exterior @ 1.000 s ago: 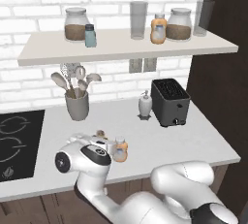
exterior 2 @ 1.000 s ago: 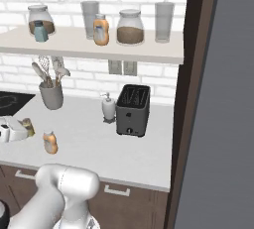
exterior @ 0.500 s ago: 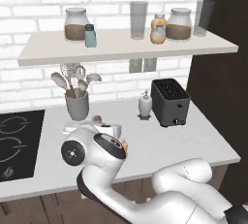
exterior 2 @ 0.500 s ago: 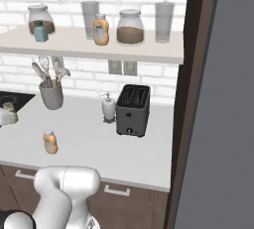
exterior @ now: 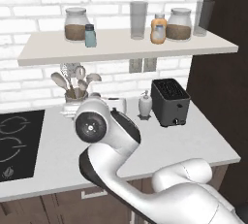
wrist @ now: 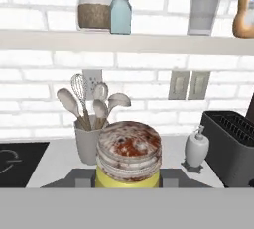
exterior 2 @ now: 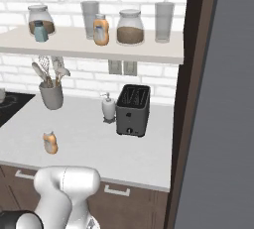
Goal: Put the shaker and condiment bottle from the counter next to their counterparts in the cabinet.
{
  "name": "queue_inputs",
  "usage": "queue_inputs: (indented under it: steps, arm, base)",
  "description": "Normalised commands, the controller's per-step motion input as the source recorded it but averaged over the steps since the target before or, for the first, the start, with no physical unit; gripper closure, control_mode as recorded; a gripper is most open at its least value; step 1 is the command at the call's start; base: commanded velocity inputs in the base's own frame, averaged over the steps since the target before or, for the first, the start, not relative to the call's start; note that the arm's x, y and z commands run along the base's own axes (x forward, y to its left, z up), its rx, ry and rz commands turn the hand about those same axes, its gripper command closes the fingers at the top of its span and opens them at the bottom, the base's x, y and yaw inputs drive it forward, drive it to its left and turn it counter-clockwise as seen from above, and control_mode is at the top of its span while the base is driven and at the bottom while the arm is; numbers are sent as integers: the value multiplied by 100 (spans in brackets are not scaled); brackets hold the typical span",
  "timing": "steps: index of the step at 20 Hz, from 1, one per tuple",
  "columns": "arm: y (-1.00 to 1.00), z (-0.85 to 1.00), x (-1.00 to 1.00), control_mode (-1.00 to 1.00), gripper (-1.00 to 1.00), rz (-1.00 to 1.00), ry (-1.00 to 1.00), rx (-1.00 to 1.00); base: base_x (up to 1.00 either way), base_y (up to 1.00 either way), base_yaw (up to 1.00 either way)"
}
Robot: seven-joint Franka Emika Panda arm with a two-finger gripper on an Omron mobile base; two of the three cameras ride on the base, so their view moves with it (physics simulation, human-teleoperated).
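One item, the shaker, now sits clamped in my gripper, lifted off the tabletop toward the cabinet, while the condiment bottle waits below.

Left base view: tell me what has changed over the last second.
The arm has swung up from low over the counter's front to in front of the utensil holder. In the hand view the gripper stays shut on the shaker, now raised and facing the shelf. The orange condiment bottle has stayed on the counter; the toaster, soap dispenser and shelf items are unmoved.
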Motion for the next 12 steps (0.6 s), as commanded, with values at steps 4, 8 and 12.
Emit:
queue_inputs:
  steps: [4, 8, 12]
  arm:
    - [0, 100, -23, -100, 100, 7, 0, 0]
    - [0, 100, -31, -100, 100, 6, 0, 0]
    - [0, 95, -24, -100, 100, 4, -1, 0]
  base:
    - [0, 0, 0]
    - [0, 0, 0]
    - [0, 0, 0]
